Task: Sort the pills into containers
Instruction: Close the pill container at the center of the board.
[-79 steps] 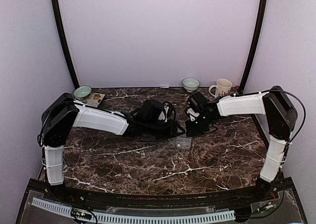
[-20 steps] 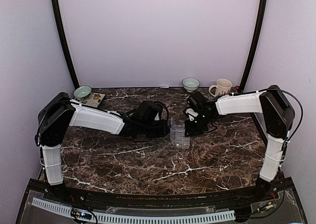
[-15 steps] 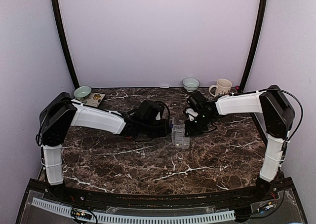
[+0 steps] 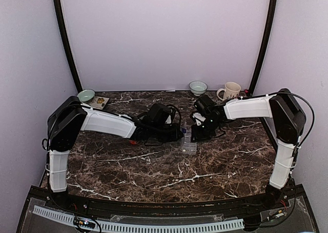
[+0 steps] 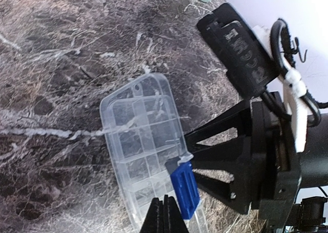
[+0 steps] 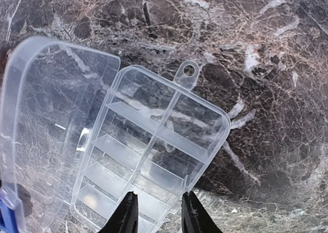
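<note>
Sorting hardly begun, by the look of things. Already open on the desk [image 4: 154,176]: the containers [image 6: 154,140], with the clear lid [image 6: 51,115] folded out on the side toward the left arm and every compartment in view but one bare. One small whitish thing, likely a pill, in the box; no other pill to be seen, neither on the marble, nor in either set of fingers. At the far edge, one bowl [image 4: 85,95] to the left, another bowl [image 4: 198,87] and a mug [image 4: 230,91] toward the right, contents too small to tell from above. As a judgement, then: opening done; finding, lifting and dropping of every other pill left to do.

As for the right pincer [image 6: 159,202]: parted to a middling width, gripping nothing, poised at the near rim of the containers. In the right wrist view, that rim lying in the gap between the two tips; contact with either finger impossible to tell.

As for the left pincer [image 5: 161,215]: closed down to a thin slit, tips right at the outer edge of the lid, just beside a small blue tab [image 5: 184,189] there. Nipping the clear rim or merely set against it? Cannot tell from the left wrist view.

From above, containers sitting mid-desk between the two arms, one pincer close in on each flank, well apart from the crockery at the back.
</note>
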You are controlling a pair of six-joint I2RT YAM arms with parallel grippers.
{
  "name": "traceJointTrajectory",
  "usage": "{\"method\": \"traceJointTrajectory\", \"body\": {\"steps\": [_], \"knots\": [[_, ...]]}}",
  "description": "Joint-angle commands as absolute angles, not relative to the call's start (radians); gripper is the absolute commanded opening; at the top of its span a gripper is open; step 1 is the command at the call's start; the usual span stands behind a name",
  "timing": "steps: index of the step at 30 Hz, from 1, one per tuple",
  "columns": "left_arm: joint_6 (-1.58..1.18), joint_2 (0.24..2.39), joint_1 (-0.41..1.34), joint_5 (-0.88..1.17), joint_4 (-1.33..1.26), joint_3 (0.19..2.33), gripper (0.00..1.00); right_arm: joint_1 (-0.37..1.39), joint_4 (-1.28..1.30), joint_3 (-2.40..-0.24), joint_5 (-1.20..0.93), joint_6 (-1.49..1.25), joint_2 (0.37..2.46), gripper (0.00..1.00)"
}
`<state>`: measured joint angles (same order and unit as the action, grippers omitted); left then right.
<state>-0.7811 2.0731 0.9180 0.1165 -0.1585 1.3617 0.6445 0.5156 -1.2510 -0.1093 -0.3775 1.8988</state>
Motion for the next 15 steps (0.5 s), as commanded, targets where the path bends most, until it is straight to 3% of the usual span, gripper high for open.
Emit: {"method": "traceJointTrajectory", "body": {"steps": [1,7,15], "knots": [[-0.761,2.081,0.920,0.136,-0.142,1.408,0.01,0.632,0.492,-1.233,-0.132,-0.378,1.900,0.32],[-0.755,2.094,0.923,0.143,-0.125,1.428,0.01,0.624,0.477,-1.220,-0.138,-0.386,1.885,0.42],[-0.746,2.112,0.927,0.157,-0.099,1.458,0.01,0.615,0.467,-1.212,-0.141,-0.397,1.872,0.44]]}}
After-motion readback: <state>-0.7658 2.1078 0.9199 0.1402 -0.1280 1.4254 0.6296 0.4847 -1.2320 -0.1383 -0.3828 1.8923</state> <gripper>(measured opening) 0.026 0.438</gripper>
